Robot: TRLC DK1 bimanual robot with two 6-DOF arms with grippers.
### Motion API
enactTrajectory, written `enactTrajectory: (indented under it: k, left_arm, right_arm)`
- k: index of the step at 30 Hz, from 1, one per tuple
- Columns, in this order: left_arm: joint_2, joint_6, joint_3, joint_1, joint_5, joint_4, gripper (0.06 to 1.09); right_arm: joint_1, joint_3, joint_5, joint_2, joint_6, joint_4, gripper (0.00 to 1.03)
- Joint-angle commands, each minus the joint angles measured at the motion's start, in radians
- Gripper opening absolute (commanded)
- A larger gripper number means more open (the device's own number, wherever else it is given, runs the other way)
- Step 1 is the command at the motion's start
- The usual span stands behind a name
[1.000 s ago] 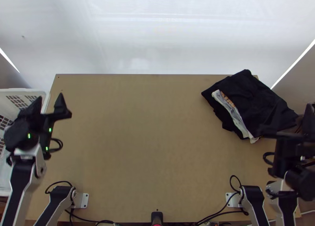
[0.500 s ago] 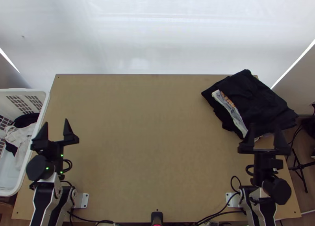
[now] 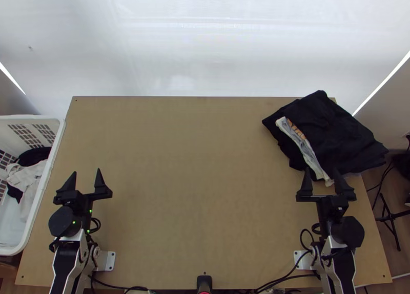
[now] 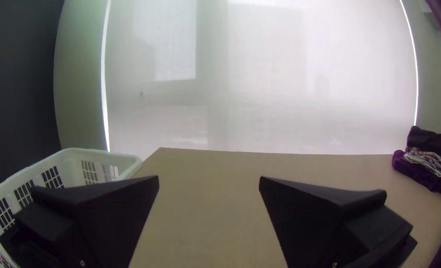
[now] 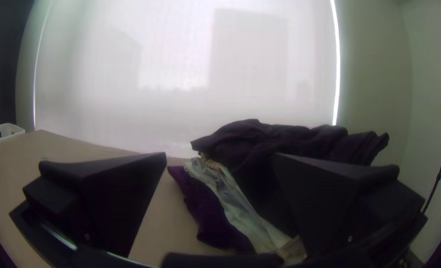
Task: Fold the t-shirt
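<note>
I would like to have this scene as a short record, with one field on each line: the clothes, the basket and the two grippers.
Cloth pile: stacked layers at the table's far right corner
Pile layers: dark cloth on top, light cloth showing at the side, dark cloth below
Basket: white, at left edge, holding light and dark cloth
Left gripper: open, holding nothing, near the basket
Right gripper: open, holding nothing, by the pile's near end

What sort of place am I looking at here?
Probably a robot workspace for laundry: a left arm and a right arm stand at a wooden table, with a stack of dark and pale clothes on it and a white basket of more clothes at its side.
</note>
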Motion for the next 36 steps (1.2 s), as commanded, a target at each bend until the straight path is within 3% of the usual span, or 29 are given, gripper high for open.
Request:
enactTrajectory:
  k: [1, 5, 36]
  left_arm:
    - [-0.093, 0.000, -0.019, 0.005, 0.041, -0.096, 1.04]
    - [-0.094, 0.000, -0.019, 0.005, 0.064, -0.099, 1.04]
    - [-0.163, 0.025, -0.019, 0.000, 0.070, -0.097, 1.04]
  right_arm:
    - [-0.006, -0.006, 0.007, 0.002, -0.007, -0.070, 0.99]
    - [-0.042, 0.001, 0.005, -0.001, 0.032, -0.124, 0.99]
    - [-0.037, -0.001, 0.005, -0.002, 0.032, -0.119, 0.99]
